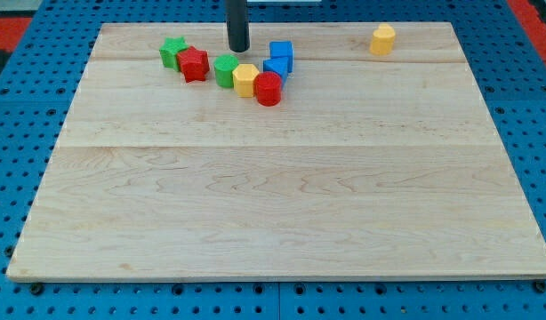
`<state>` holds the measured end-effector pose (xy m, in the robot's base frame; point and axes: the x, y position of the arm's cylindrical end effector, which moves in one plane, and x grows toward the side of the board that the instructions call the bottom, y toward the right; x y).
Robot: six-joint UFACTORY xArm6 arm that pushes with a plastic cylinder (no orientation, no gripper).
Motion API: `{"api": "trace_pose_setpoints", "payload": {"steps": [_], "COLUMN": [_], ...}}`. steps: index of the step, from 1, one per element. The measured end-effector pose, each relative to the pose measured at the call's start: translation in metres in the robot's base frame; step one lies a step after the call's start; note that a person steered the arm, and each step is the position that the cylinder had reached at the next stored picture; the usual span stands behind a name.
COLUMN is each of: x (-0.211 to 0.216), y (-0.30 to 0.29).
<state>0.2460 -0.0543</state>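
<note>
My tip [238, 48] rests on the board near the view's top, left of centre. It stands just above the green block [225, 70] and left of the blue cube [281, 53], touching neither as far as I can tell. Below the blue cube sit a second blue block [275, 68], a yellow block [245, 80] and a red cylinder [268, 89], all bunched together. To the left lie a green star-shaped block [173, 52] and a red star-shaped block [193, 64], touching each other.
A lone yellow block [382, 39] stands near the view's top right. The wooden board [282, 204] lies on a blue perforated table [15, 133], with red mat at the top corners.
</note>
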Motion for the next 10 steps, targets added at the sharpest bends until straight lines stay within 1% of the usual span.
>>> {"api": "trace_pose_setpoints", "payload": {"steps": [1,2,4,5,6,7,8,9,10], "x": [0.000,-0.005,0.024,0.033,0.040,0.076,0.082,0.115,0.115], "y": [0.009,0.052,0.088,0.064,0.130,0.144,0.101,0.166,0.180]}}
